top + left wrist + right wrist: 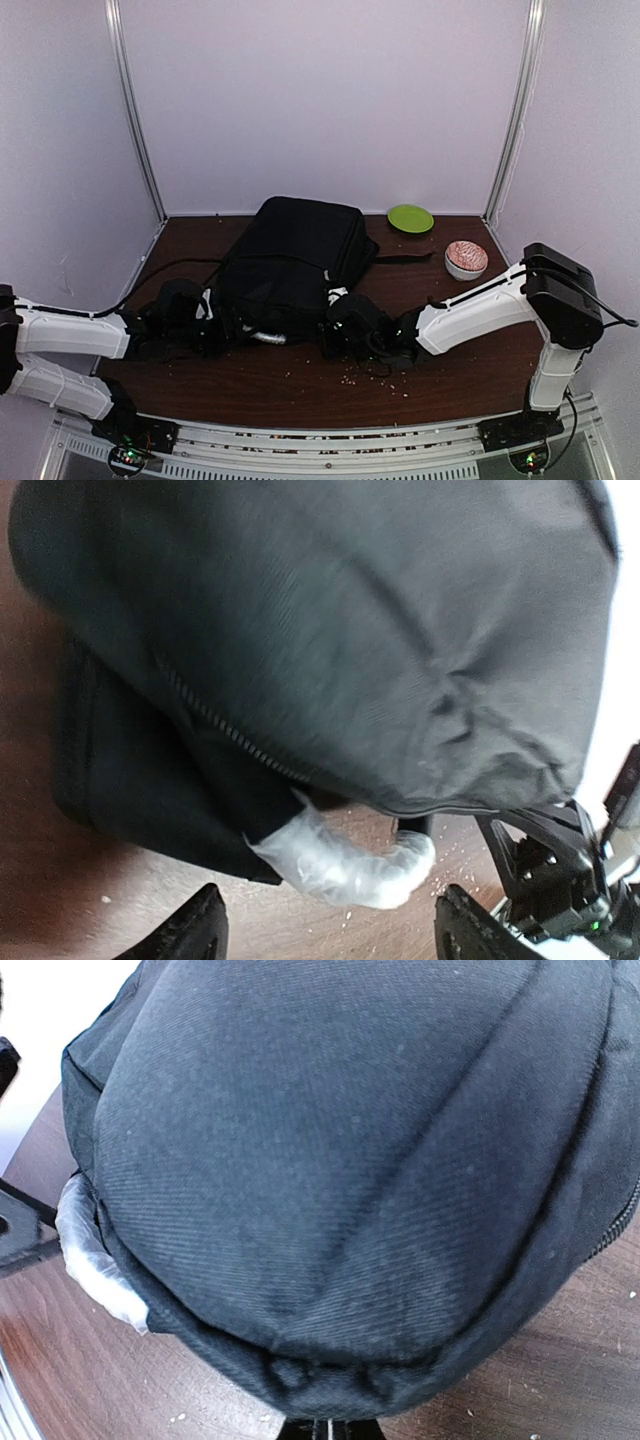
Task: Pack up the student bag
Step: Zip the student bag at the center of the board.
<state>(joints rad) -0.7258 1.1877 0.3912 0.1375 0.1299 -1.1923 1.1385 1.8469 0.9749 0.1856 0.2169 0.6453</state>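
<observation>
Fingers, top view: left gripper (190, 318) sits at the near-left corner of the student bag (295, 258), right gripper (352, 322) at its near-right corner; both are too dark against the bag to read their state from here
Bag, top view: lies flat on the surface (250, 385); a green plate (410, 218) is beyond its far-right corner; a patterned bowl (466, 258) is to its right, apart from it
Fingers, left wrist view: left fingers (195, 930) are spread wide with nothing between them; the grey-white handle (350, 865) curves out from under the bag's edge just beyond the gap, not touched
Zip, left wrist view: zip (215, 720) runs along the bag's side above the handle; it looks closed where it shows
Fingers, right wrist view: right fingers (330, 1430) are pressed together just under the bag's bulging end; I cannot tell whether a fold of fabric is pinched between them
Step in hand: probably early; the bag seems zipped, and both arms are working at its handle end to steady it or find the opening
Next move: likely the left fingers closing on the handle to anchor the bag; the right fingers need the zip puller, which no view shows
</observation>
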